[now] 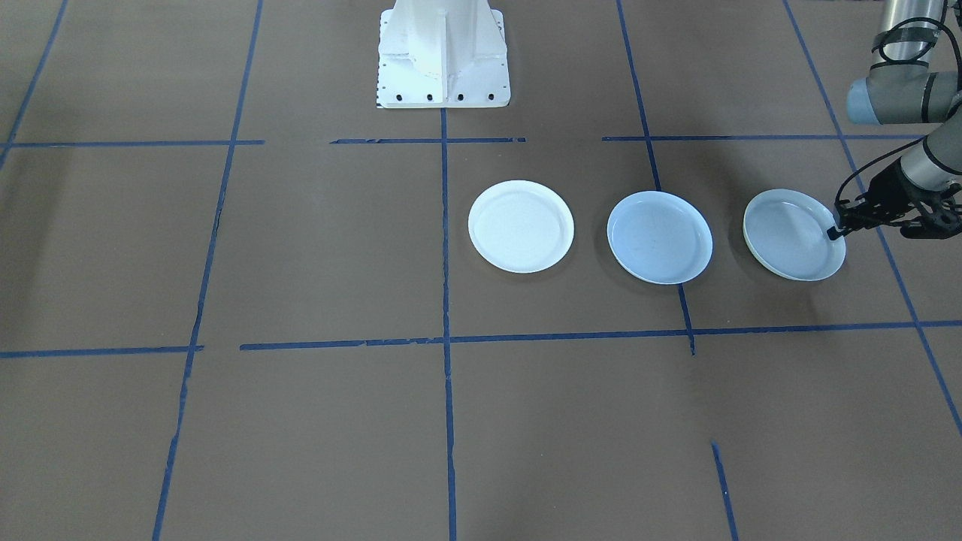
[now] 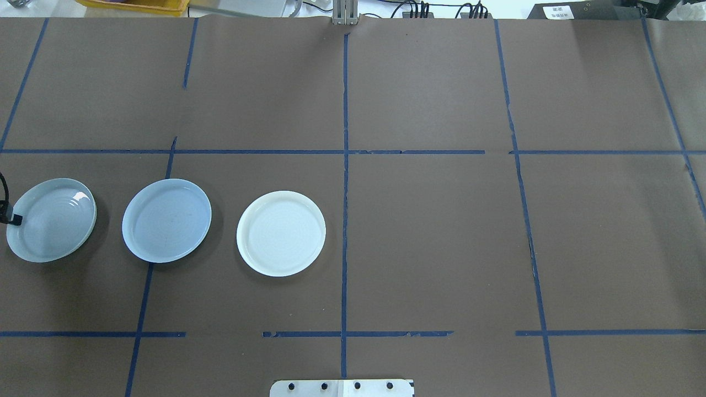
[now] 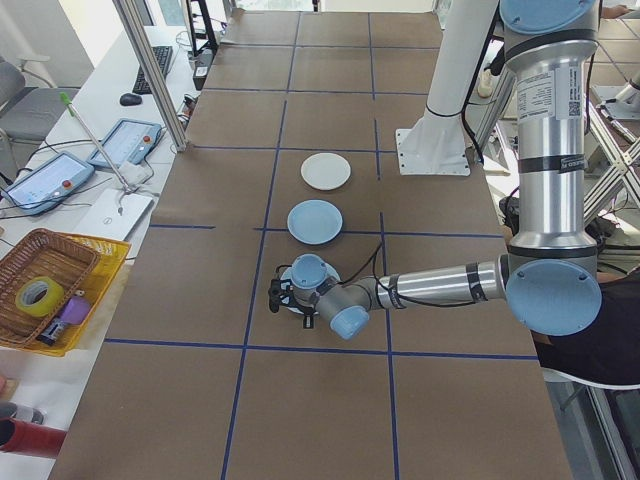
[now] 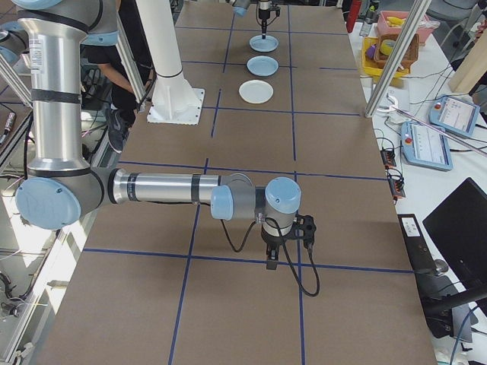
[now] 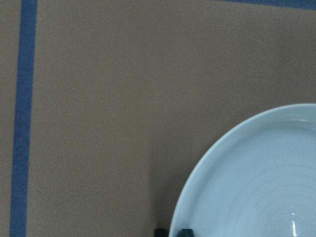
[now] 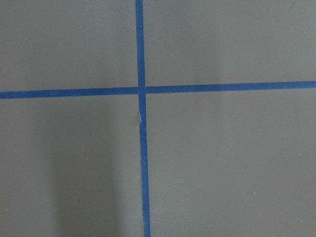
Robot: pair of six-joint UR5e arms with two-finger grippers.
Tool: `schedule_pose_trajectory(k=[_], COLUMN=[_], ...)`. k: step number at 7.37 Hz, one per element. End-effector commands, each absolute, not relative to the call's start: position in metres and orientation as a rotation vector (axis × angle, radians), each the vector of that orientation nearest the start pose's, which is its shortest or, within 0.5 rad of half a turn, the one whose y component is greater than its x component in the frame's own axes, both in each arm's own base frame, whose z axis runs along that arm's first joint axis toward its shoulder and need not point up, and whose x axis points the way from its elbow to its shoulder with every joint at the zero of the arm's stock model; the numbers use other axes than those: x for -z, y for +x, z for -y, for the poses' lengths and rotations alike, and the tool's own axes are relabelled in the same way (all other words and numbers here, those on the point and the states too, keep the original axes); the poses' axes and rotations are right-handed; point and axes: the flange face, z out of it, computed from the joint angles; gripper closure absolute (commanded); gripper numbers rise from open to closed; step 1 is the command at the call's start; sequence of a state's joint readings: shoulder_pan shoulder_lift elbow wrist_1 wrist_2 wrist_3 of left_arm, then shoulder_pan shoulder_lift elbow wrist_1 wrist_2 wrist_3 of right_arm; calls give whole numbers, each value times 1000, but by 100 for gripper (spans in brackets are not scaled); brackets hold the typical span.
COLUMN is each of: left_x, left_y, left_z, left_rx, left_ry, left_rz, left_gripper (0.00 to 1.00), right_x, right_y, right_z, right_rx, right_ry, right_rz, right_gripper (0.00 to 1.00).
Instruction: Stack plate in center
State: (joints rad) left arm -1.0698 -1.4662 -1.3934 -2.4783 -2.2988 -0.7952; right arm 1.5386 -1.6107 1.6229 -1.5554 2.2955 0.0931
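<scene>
Three plates sit in a row on your brown table (image 2: 419, 231): the pale blue center plate (image 2: 166, 220), the white plate (image 2: 281, 233) at its 3 o'clock in the overhead view, and the rippled plate (image 2: 51, 219) at its 9 o'clock. Your left gripper (image 1: 836, 231) is clamped on the rippled plate's outer rim, which sits tilted. Your right gripper (image 4: 272, 262) hangs over a tape crossing well apart, and you cannot tell its jaw state

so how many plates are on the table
3, in a row: round bright white plate, plain pale blue plate in the middle, glossy rippled plate at the left gripper's fingers.
</scene>
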Motion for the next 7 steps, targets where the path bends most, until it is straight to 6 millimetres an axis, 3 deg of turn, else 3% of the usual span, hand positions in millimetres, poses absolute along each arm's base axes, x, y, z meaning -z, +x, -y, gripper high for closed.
schedule_pose_trajectory(k=[1,2,4,6,7], left_x=[-682,-672,-670,-668,-649], left_y=[160,154,111,95,95], left_z=[428,418,418,416,422], left_rx=[22,-30,-35,-38,-29], left_ry=[29,5,43,34,21], left_rz=[-971,-1033,-1082,-1116,-1122], left_gripper=[100,100,100,100,100], right_x=[-654,-654,-654,-654,-654], right_y=[52,52,52,52,53], right_z=[479,479,479,479,479], right_rx=[-49,-49,-47,-47,-50], right_ry=[-19,-19,-19,-19,-19], right_rz=[726,724,726,726,726], right_gripper=[0,0,0,0,0])
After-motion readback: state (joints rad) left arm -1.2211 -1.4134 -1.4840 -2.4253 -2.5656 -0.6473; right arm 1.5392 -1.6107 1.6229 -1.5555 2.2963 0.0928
